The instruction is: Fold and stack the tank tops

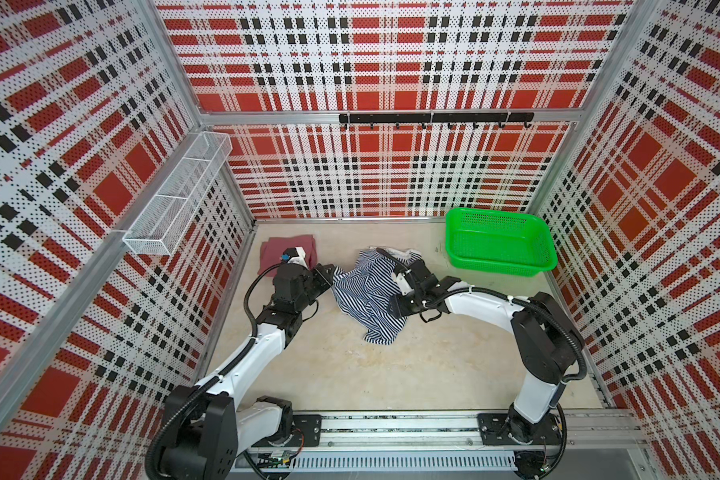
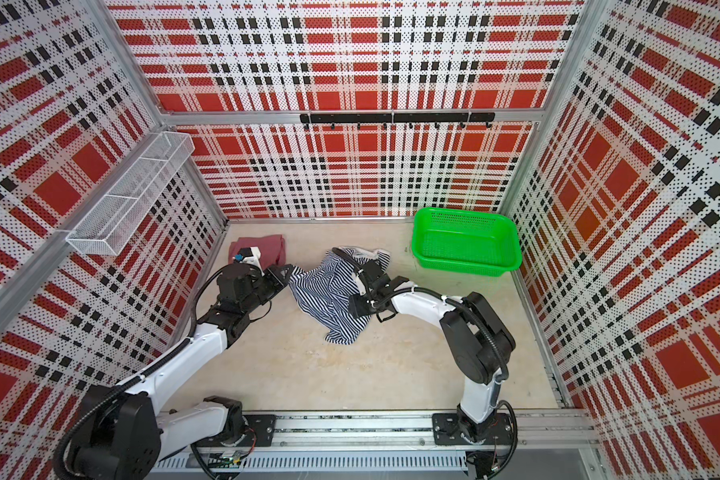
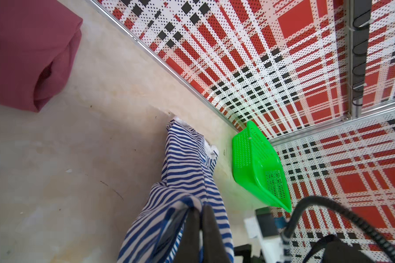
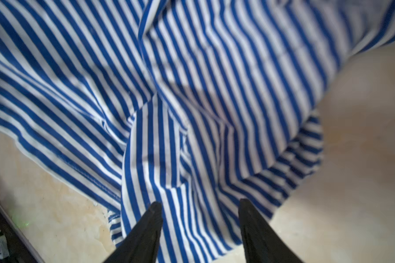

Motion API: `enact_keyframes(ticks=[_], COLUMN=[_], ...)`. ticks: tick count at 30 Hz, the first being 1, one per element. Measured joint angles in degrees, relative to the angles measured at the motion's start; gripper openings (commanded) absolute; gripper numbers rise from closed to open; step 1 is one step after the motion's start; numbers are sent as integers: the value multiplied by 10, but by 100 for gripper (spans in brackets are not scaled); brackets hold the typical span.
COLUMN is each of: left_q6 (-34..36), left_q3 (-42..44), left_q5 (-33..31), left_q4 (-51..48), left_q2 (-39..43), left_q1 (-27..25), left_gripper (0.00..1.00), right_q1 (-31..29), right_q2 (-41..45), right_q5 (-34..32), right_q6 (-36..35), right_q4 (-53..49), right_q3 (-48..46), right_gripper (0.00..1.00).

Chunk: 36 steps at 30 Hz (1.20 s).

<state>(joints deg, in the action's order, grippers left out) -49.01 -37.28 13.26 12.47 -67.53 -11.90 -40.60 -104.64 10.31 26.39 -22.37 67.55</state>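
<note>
Left pincer [image 3: 200, 207] pinching striped top [image 1: 366, 299], right pincer [image 4: 200, 201] parted over it, top outside green basket [image 1: 500, 266].

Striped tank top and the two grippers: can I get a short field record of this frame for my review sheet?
striped tank top: crumpled, unfolded, mid-table
maroon tank top: folded, far left, apart from the striped one
left gripper: shut on the striped top's edge
right gripper: open, over striped fabric, gripping nothing
green mesh basket: far right corner, empty
stacked: not yet
</note>
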Motion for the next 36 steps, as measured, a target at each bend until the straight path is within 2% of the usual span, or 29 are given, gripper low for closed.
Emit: enact_keyframes(ticks=[1, 3, 5, 7, 9, 12, 13, 16, 17, 20, 23, 29, 34, 35, 36], left_q6=[-2, -9, -14, -20, -26, -47, -56, -82, -88, -103, -116, -127, -124, -122, -119], left_q3=[0, 0, 3, 14, 25, 40, 47, 71, 77, 90, 108, 135, 143, 146, 152], left_q5=[2, 8, 13, 16, 19, 27, 30, 35, 35, 34, 32, 30, 35, 35, 35], left_q4=[3, 7, 9, 8, 7, 13, 21, 48, 54, 80, 114, 155, 173, 174, 174], left_q2=[-1, 1, 11, 36, 68, 110, 119, 126, 123, 106, 87, 40, 16, 15, 15], left_q1=[0, 2, 8, 19, 31, 35, 32, 16, 12, 3, 0, 1, 14, 17, 23], left_gripper=[0, 0, 0, 0, 0, 0, 0, 0, 0, 0, 0, 0, 0, 2, 10], right_q1=[-3, -4, 2, 15, 37, 83, 99, 132, 139, 144, 139, 136, 121, 116, 108], right_q2=[-12, -41, -55, -68, -80, -93, -96, -96, -95, -84, -43, 88, 110, 110, 107], right_q5=[0, -11, -38, -64, -82, -123, -133, -163, -173, -185, -174, -89, -28, -21, -12], right_q6=[6, 15, 12, 3, -11, -54, -71, -123, -137, -166, -152, -53, 52, 68, 86], right_q4=[2, 3, -4, -5, -7, -18, -18, -19, -20, -52, -87, -103, -66, -58, -43], right_q3=[1, 3, 18, 35, 46, 83, 99, 151, 170, 212, 202, 16, -114, -126, -136], right_gripper=[47, 27, 12, 5, 3, 6, 13, 49, 55, 56, 52, 41, 45, 47, 47])
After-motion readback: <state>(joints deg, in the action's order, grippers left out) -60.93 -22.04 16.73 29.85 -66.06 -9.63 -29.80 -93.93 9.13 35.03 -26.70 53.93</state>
